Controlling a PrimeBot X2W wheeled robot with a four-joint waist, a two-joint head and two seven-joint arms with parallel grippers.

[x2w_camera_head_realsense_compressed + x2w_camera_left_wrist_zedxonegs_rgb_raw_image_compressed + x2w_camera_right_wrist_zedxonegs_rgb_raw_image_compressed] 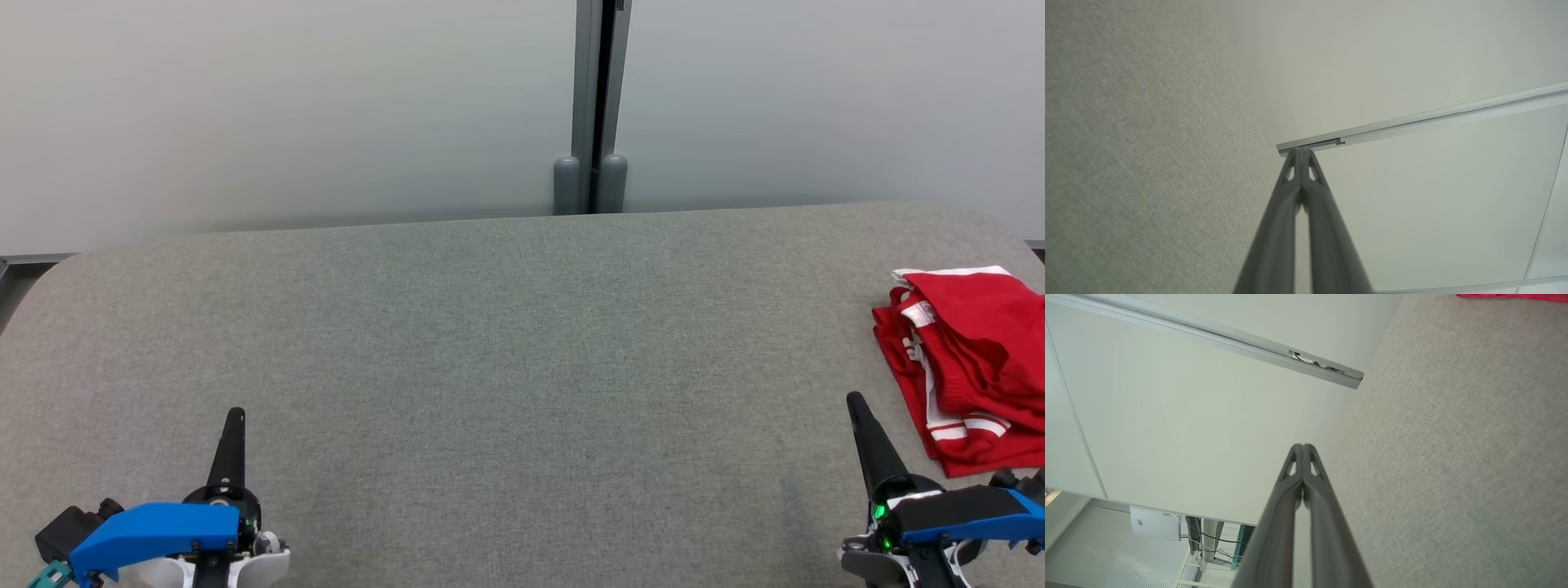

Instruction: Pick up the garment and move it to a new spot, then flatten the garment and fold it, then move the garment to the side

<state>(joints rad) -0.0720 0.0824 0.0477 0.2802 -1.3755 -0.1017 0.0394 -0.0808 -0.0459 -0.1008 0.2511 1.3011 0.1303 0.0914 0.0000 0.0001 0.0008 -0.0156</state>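
Note:
The garment [971, 359] is red with white stripes and trim, lying folded in a compact pile at the table's far right edge; a red sliver of the garment [1515, 296] also shows at the top of the right wrist view. My right gripper [856, 402] is shut and empty, hovering just left of the pile's near corner, apart from it. In its own view the right gripper [1303, 447] has both fingers pressed together. My left gripper [236, 413] is shut with nothing in it at the lower left, far from the cloth; the left gripper [1301, 151] shows closed tips.
The grey fabric-covered table [506, 343] spreads wide between the two arms. Pale partition walls stand behind it, joined at a grey post [598, 106]. The table's rounded corners lie at the far left and far right.

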